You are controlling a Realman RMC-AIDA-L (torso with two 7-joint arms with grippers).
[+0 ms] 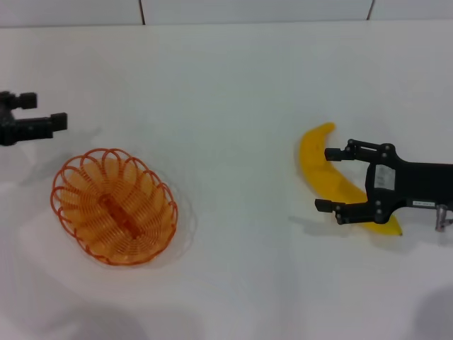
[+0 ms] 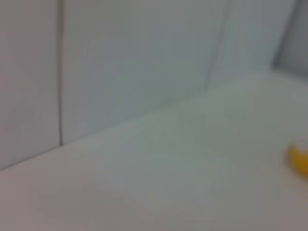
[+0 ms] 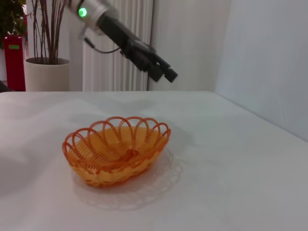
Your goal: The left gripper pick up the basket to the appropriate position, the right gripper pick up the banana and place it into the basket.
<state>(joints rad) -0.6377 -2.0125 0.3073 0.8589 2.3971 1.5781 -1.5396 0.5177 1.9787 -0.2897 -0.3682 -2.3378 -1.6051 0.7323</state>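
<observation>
The orange wire basket (image 1: 113,207) sits on the white table at the left; it also shows in the right wrist view (image 3: 118,149), empty. My left gripper (image 1: 44,110) hovers open and empty just behind and left of the basket, and shows above the basket in the right wrist view (image 3: 163,73). The yellow banana (image 1: 320,166) lies on the table at the right; its tip shows in the left wrist view (image 2: 299,160). My right gripper (image 1: 329,179) is open over the banana's middle, one finger on each side. I cannot tell whether it touches the banana.
The white table (image 1: 233,92) meets a tiled wall (image 1: 255,10) at the back. In the right wrist view a potted plant (image 3: 45,72), a red object (image 3: 14,60) and a white curtain (image 3: 118,72) stand beyond the table's far edge.
</observation>
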